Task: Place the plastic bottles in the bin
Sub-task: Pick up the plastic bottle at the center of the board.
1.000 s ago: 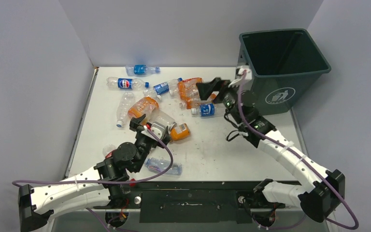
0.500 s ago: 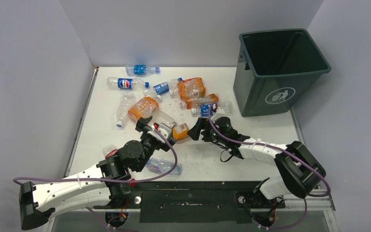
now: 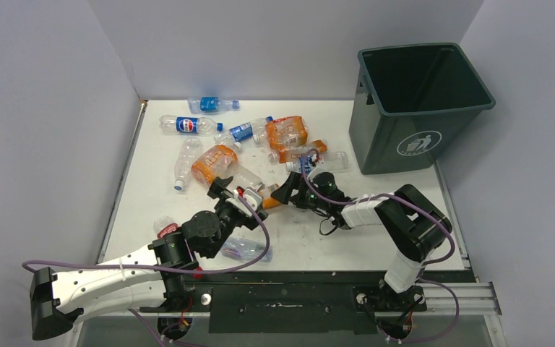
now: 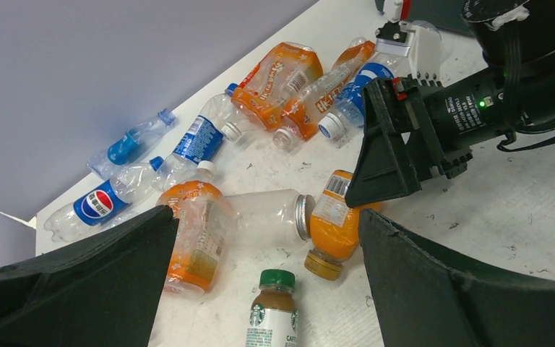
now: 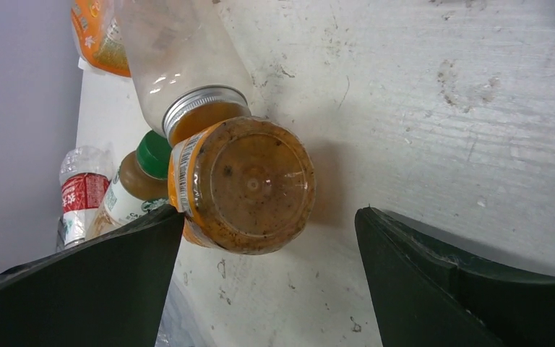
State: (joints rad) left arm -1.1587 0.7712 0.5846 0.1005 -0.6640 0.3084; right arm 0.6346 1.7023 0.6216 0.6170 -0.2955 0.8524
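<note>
Several plastic bottles lie on the white table left of the dark bin (image 3: 423, 108). My right gripper (image 3: 283, 194) is low over the table and open. Its fingers stand either side of the base of a lying orange juice bottle (image 5: 249, 184), (image 4: 336, 224) without touching it. My left gripper (image 3: 237, 194) is open just left of it, facing a green-capped coffee bottle (image 4: 278, 318) and a clear silver-capped bottle (image 4: 267, 217). In the left wrist view the left gripper (image 4: 264, 238) holds nothing and the right gripper's fingers (image 4: 390, 152) rest over the orange bottle. The right gripper (image 5: 269, 217) is empty.
A Pepsi bottle (image 3: 184, 125), a blue-labelled bottle (image 3: 213, 105) and crushed orange bottles (image 3: 287, 134) lie toward the back. A flattened clear bottle (image 3: 244, 249) and a red-labelled one (image 3: 165, 228) lie by the left arm. Grey walls close in the left and back.
My right arm has swung from beside the bin down and left to the table, ending at the orange juice bottle. My left gripper has edged slightly forward and right.
</note>
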